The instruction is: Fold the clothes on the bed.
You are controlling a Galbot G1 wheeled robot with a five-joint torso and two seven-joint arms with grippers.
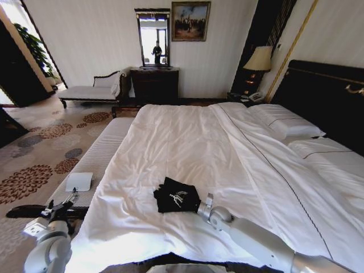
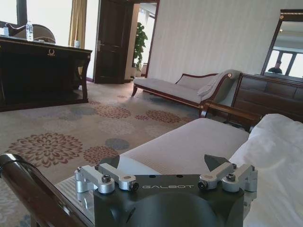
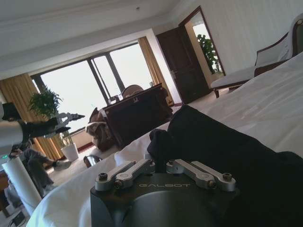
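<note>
The pale marks over the shirt [image 1: 177, 197] are too small to make out. The right tool's [image 3: 162, 163] fingertips can't be made out against the shirt.

Cream walls w/ faint stripes. Carpet [image 1: 40, 153] pale, w/ red-brown and grey flower medallions. Chaise [image 1: 91, 90], white cushion, dark legs, along far wall; dark dresser [image 1: 154, 85] beside it w/ mirror [image 1: 153, 37] above. Framed painting [image 1: 190, 21] right of mirror. Lamp [image 1: 260, 58] w/ cream shade on nightstand in far right corner. Striped bench [image 1: 99, 156] at room's left, white pad [image 1: 79, 181] on it. Dark desk [image 2: 40, 71] and dark door [image 2: 113, 40], potted plant [image 2: 138, 42] past doorway. Big window [image 3: 102, 78] w/ gold curtains, strong daylight.
</note>
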